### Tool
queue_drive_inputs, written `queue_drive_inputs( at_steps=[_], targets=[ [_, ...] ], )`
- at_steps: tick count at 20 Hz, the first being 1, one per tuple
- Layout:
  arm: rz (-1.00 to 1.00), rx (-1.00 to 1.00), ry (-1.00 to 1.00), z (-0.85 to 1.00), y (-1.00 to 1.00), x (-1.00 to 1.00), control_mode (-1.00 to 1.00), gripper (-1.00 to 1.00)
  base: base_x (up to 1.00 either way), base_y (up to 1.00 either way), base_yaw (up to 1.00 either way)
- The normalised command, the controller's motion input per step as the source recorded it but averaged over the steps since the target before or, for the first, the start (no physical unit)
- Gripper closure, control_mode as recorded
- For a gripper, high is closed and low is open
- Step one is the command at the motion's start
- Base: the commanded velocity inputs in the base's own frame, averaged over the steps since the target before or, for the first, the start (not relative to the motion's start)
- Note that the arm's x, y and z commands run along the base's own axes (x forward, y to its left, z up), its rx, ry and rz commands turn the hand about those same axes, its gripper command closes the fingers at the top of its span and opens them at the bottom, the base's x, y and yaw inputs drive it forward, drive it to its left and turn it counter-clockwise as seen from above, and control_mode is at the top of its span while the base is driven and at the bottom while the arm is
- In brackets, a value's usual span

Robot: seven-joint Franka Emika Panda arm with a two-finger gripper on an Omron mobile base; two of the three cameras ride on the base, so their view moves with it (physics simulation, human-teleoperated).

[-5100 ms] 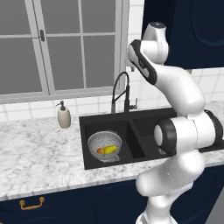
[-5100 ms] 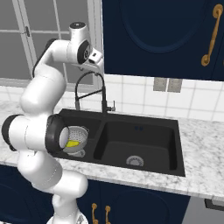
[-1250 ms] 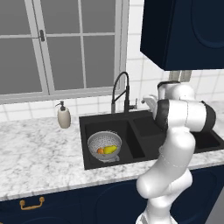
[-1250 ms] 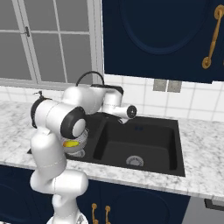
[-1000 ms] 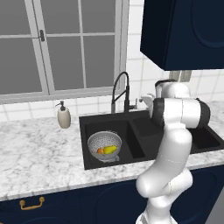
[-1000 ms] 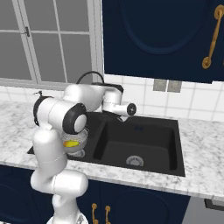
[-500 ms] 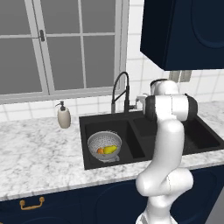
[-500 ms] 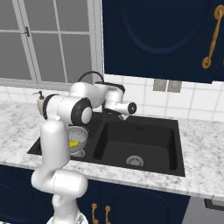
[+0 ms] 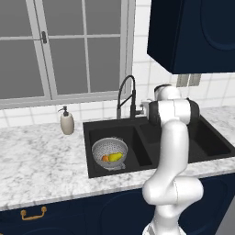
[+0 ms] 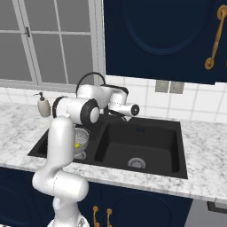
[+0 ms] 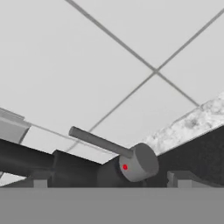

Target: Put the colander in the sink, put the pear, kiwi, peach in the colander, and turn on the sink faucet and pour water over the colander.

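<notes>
The black double-basin sink (image 9: 92, 170) holds the colander (image 9: 108, 148) in its left basin. Inside it lie the yellow-green pear (image 9: 116, 157) and the reddish-orange peach (image 9: 105, 158); the kiwi is hidden among them. The black gooseneck faucet (image 9: 125, 90) stands behind the divider. My gripper (image 9: 145, 108) hovers just right of the faucet's base, also seen from the other side as the gripper (image 10: 127, 117). In the hand view the fingertips (image 11: 180, 178) stand wide apart, open, with the faucet's grey side lever (image 11: 100, 141) and its red-dotted cap (image 11: 138, 162) close ahead. No water stream is in view.
A white soap pump bottle (image 9: 67, 122) stands on the marble counter (image 9: 41, 160) left of the sink. The right basin's silver drain (image 10: 136, 163) is bare. The tiled wall (image 11: 109, 57) lies right behind the faucet, and dark cabinets (image 9: 193, 32) hang above.
My arm has come down from high up. The hand has closed in on the faucet's lever side. The colander and fruit have not moved.
</notes>
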Motion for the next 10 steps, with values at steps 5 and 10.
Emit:
queue_drive_inputs(
  at_steps=[5, 10],
  targets=[
    [0.00, 0.00, 0.00, -0.17, 0.00, 0.31, -1.00, -1.00, 0.00, 0.00, 0.00],
    [0.00, 0.00, 0.00, -0.08, 0.00, 0.44, -1.00, -1.00, 0.00, 0.00, 0.00]
  ],
)
